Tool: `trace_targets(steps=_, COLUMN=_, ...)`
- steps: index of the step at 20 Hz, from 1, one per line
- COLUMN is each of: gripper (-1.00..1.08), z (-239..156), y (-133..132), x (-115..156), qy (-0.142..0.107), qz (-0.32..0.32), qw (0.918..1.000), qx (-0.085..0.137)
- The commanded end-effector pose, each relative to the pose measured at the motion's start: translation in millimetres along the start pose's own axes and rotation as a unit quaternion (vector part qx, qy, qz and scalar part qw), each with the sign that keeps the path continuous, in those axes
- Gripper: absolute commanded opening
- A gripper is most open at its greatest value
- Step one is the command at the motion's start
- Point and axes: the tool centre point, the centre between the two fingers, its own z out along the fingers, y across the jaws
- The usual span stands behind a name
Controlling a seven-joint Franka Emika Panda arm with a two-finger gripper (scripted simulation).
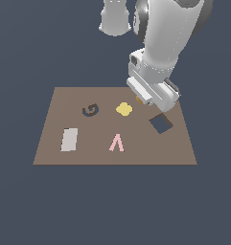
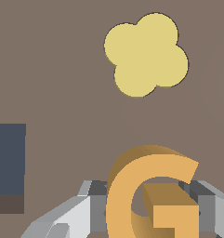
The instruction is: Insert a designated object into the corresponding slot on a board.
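Observation:
The designated object [image 2: 127, 195], an orange G-shaped piece, sits between my gripper's [image 2: 150, 207] two grey fingers [image 2: 92, 197], which press against its sides. In the exterior view only a sliver of the orange piece [image 1: 139, 99] shows under the gripper [image 1: 142, 101], low over the brown board [image 1: 54, 143] near its far edge. The slot [image 1: 90, 110], a dark G-shaped recess, lies well toward the exterior view's left of the gripper, past the yellow blob [image 1: 124, 109]. I cannot tell whether the piece touches the board.
The yellow blob [image 2: 146, 55] lies close beside the held piece. A dark blue square hole [image 1: 160, 124] [image 2: 9, 160] sits just in front of the gripper. A pink "A" shape [image 1: 116, 142] and a grey rectangle [image 1: 69, 139] lie near the board's front.

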Motion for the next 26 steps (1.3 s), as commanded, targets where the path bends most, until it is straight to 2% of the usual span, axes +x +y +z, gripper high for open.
trace_targets(steps=1, gripper=-1.00, z=-0.7, y=4.1, x=15.7, qy=0.000, qz=0.006, qw=1.0000, qx=0.000)
trace_targets(steps=5, gripper=-1.00, z=-1.9, y=14.1, x=51.8, qy=0.000, qz=0.019, qw=0.9998, qx=0.000)
trace_targets(steps=12, gripper=-1.00, z=-4.7, y=40.0, x=134.8, qy=0.000, qz=0.050, qw=0.9988, qx=0.000)
trace_targets(steps=16, gripper=-1.00, z=-5.9, y=51.6, x=169.3, qy=0.000, qz=0.062, qw=0.9981, qx=0.001)
trace_targets(steps=21, gripper=-1.00, z=-6.7, y=59.8, x=193.7, qy=0.000, qz=0.071, qw=0.9974, qx=0.001)
trace_targets(steps=26, gripper=-1.00, z=-6.4, y=61.1, x=196.2, qy=0.001, qz=0.073, qw=0.9973, qx=0.000)
